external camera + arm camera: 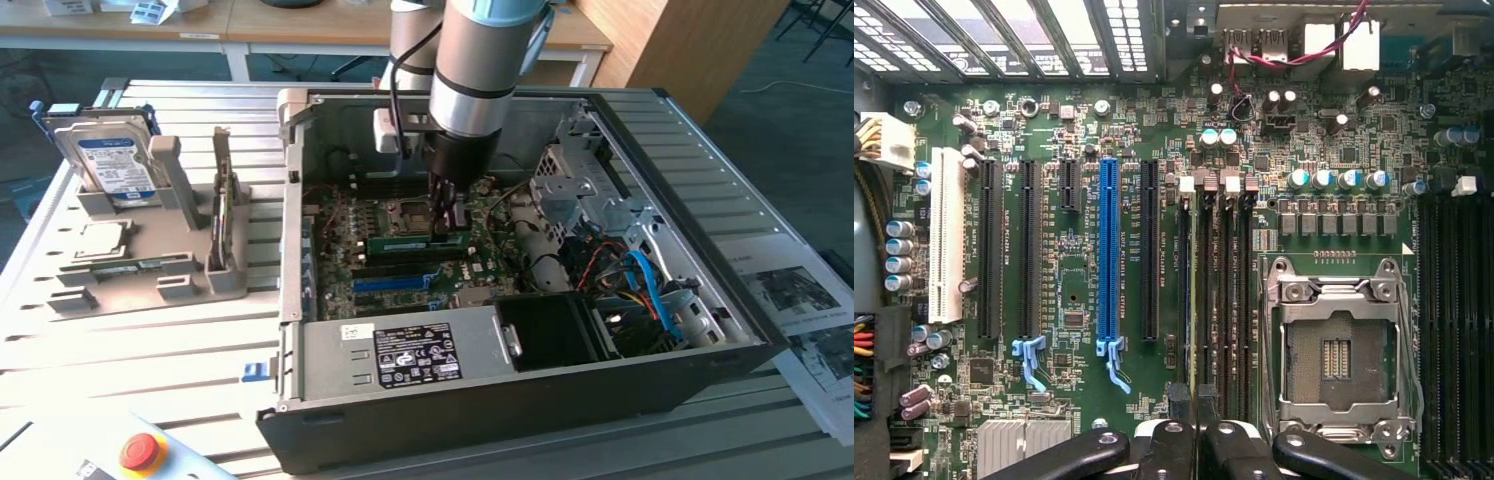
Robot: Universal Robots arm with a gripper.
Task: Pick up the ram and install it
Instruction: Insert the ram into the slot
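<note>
counter (pixel 187 340): slatted grey metal with long parallel ribs; its near and far edges are cut off by the frame.
computer case (pixel 534 395): black steel box lying on the counter with its side open; the bay at the exterior view's right is a tangle of cables and hard to make out.
arm (pixel 487 50): smooth grey tube reaching down into the case; its upper part is cut off, and it hides the rear of the board in the exterior view.
motherboard (pixel 1064 100): green, flat, crowded with small parts and long slots.
power supply (pixel 400 355): grey metal box with a black label; the print is too small to read.
fixture tray (pixel 127 285): grey moulded block at the exterior view's left of the case, carrying an upright hard drive (pixel 114 165) and a flat, square, silver processor chip (pixel 100 240).
processor socket (pixel 1339 350): square steel frame just beside the memory slots (pixel 1226 300).
ram (pixel 407 241): thin green stick on edge at the black memory slots; in the wrist view it is edge-on, a mere line (pixel 1197 290). Whether it is fully seated cannot be told.
gripper (pixel 447 228): black fingers drawn narrow, clamped on the ram's upper edge (pixel 1199 435).
</note>
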